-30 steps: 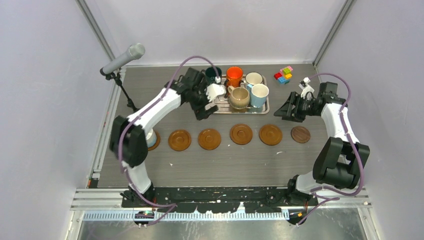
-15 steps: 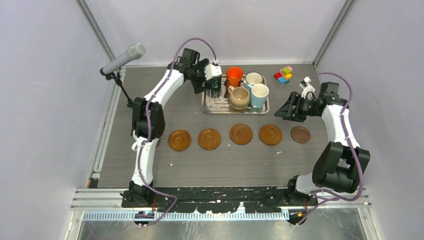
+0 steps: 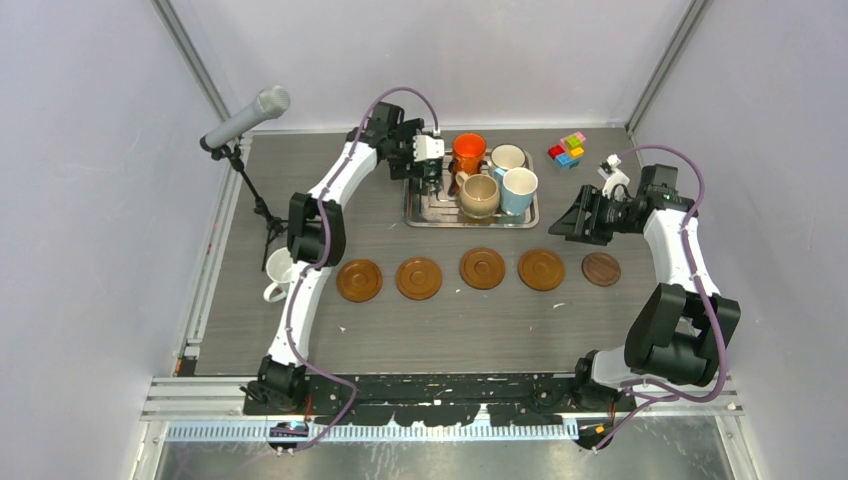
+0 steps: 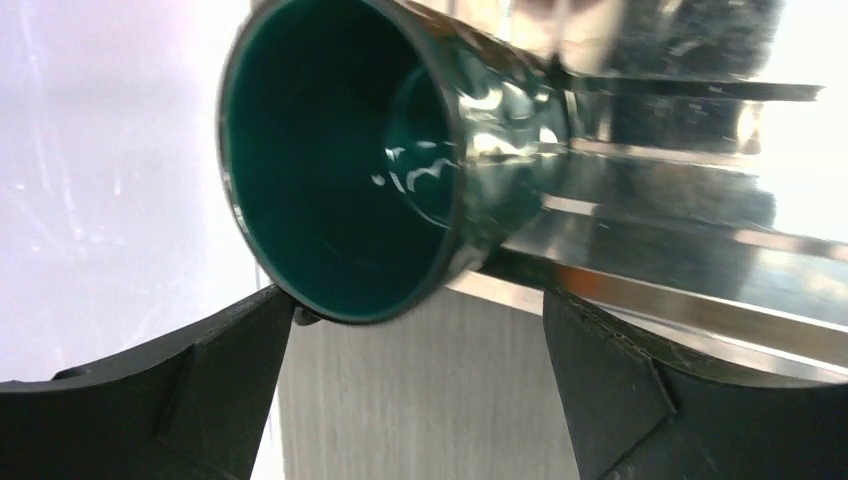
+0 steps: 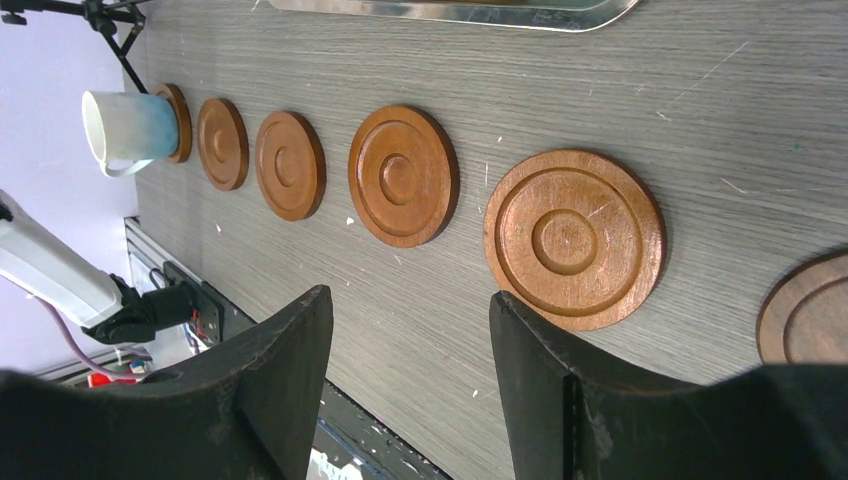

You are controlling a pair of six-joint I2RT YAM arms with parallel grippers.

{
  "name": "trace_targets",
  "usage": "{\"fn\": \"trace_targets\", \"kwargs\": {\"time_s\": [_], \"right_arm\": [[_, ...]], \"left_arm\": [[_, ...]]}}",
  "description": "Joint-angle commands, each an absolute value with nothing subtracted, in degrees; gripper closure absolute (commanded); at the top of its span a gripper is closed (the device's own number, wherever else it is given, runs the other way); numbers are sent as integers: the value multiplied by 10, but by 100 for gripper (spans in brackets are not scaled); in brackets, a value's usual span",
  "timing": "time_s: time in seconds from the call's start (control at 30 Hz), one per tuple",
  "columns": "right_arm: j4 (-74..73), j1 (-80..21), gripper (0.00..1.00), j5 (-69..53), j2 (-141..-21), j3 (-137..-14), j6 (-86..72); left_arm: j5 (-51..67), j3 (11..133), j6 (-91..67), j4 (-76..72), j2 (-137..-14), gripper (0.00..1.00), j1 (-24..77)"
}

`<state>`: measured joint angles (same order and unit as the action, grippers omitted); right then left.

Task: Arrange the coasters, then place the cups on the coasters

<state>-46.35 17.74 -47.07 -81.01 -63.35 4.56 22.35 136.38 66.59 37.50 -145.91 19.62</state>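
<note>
My left gripper (image 4: 418, 305) was wide open, empty, lined up on the dark green cup (image 4: 330, 170). Risk was clipping its rim and tipping it on the tray (image 4: 690, 260).

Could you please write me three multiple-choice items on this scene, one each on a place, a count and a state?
1. Where is the white cup that is off the tray?
A on the end coaster
B beside the blocks
C in the right gripper

2. How many coasters lie bare?
A three
B five
C seven

3. How is the left gripper?
A shut on the orange cup
B open at the dark green cup
C shut on a coaster

Answers:
1 A, the cup stands on the row's left end.
2 B, the top view shows five.
3 B, its fingers stand apart at the cup's rim.
</note>
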Motion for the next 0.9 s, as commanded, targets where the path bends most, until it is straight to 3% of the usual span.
{"fn": "trace_targets", "kwargs": {"time_s": [0.0,0.5,0.87], "right_arm": [[-469,176,36,-478,-809,-653,59],[-472,176,36,-479,-823,-655,62],[-474,176,36,-482,-823,-656,61]], "left_arm": [[207,1431,691,333,-1491,2,197],[243,1424,709,295,-1512,0,186],[306,1394,732,411,-1462,1,187]]}}
